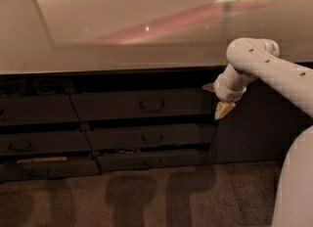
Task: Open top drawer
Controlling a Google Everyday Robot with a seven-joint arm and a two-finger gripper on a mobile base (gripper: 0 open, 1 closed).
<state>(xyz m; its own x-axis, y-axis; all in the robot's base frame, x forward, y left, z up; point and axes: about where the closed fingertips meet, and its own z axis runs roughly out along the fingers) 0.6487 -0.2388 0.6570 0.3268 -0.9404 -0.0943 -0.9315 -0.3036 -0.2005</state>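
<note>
**Risk: missing the handle, wrong drawer**

The gripper [217,99] is hovering at the right end of the top drawer [112,106], tan tips spread and holding nothing. The small loop handle [152,104] is sitting well to its left. The flat matte-dark fronts are blending together, so it is risking hooking the lower drawer [186,135] instead.

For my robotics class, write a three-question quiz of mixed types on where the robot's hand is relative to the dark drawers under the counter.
1. True or false: the hand is off to the right of the top drawer's loop handle, not on it.
2. The hand is level with: A) the top drawer; B) the lowest drawer; C) the floor.
3. Fill in: directly below the top drawer sit ___ narrower drawers.
Key: 1 true; 2 A; 3 two.
</note>
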